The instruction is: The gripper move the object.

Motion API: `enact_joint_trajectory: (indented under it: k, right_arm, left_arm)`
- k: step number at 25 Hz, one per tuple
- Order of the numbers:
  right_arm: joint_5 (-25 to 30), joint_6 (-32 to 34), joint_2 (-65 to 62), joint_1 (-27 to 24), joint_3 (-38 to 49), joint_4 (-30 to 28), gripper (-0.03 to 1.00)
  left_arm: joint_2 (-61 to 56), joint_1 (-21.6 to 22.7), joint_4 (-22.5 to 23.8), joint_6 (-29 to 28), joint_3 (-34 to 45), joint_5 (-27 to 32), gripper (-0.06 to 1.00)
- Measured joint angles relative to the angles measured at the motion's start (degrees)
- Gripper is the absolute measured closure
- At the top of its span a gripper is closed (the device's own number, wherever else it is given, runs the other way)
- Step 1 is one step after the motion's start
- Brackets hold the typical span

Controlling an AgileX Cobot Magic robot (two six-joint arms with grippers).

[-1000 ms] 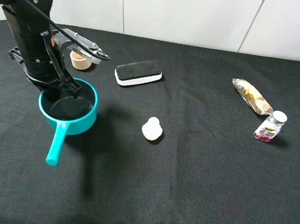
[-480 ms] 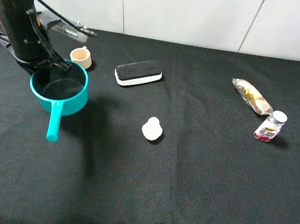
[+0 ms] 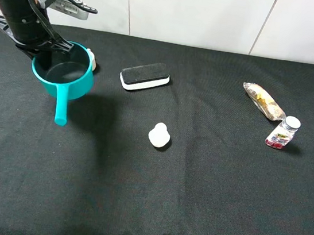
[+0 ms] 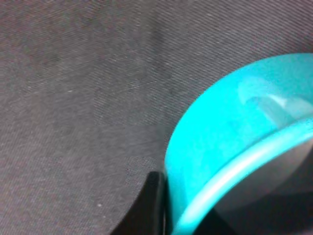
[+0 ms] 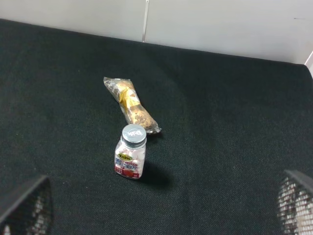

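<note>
The teal saucepan (image 3: 64, 76) with a dark inside hangs at the far left, its long handle (image 3: 61, 107) pointing toward the front. My left gripper (image 3: 49, 49) is shut on the pan's far rim and holds it up off the black cloth. In the left wrist view the teal rim (image 4: 230, 147) is at the lower right, with one black finger (image 4: 146, 205) against its outer wall. My right gripper (image 5: 161, 208) is open and empty, both fingertips at the frame corners, well away from the pan.
A beige cup (image 3: 91, 59) shows as a sliver behind the pan. A black-and-white eraser (image 3: 145, 76), a white knob-shaped item (image 3: 158, 135), a snack packet (image 3: 263, 101) and a small bottle (image 3: 283, 133) lie on the black cloth. The white wall runs along the back.
The left gripper has carried the saucepan to the left and toward the back. The pan now covers most of the beige cup. The other objects have not moved.
</note>
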Motion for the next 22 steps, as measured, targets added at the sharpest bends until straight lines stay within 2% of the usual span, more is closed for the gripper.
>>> enact_joint_trajectory:
  k: [6,15,22]
  right_arm:
    - [0.0,0.0,0.0,0.0,0.0,0.0,0.27]
    - [0.0,0.0,0.0,0.0,0.0,0.0,0.27]
    - [0.0,0.0,0.0,0.0,0.0,0.0,0.27]
  left_arm:
    - [0.1,1.5,0.0,0.0,-0.8,-0.5,0.87]
    - [6.2,1.5,0.0,-0.1,-7.7,1.9,0.87]
    - [9.5,1.5,-2.3,1.2,-9.9,1.8,0.87]
